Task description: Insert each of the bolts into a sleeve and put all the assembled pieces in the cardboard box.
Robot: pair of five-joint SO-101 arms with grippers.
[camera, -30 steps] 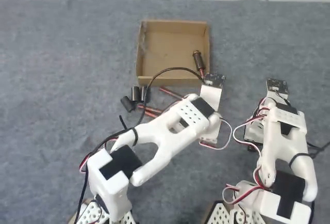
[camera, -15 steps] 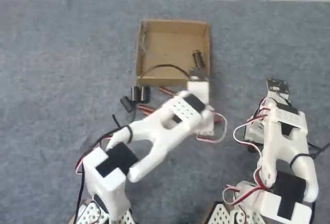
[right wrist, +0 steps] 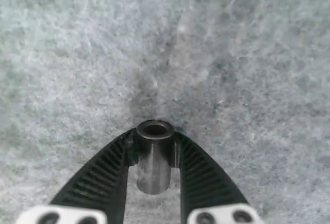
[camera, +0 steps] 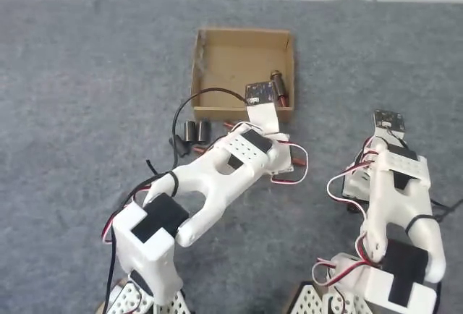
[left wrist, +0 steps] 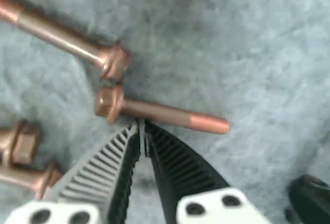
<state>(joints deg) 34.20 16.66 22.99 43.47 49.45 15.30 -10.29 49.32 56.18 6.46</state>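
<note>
In the upper middle of the high view, the cardboard box (camera: 231,59) holds one assembled piece (camera: 279,88) by its right wall, with loose sleeves (camera: 195,130) on the carpet (camera: 87,75) just below-left. My left gripper (left wrist: 139,126) is pinched together and empty, tips right at a bolt (left wrist: 165,114). My right gripper (right wrist: 154,136) is clamped on a sleeve (right wrist: 153,167).

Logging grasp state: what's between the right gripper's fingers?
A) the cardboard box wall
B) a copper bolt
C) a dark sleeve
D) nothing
C: the right wrist view shows the right gripper closed on either side of a dark sleeve, with its open end facing the camera.
</note>
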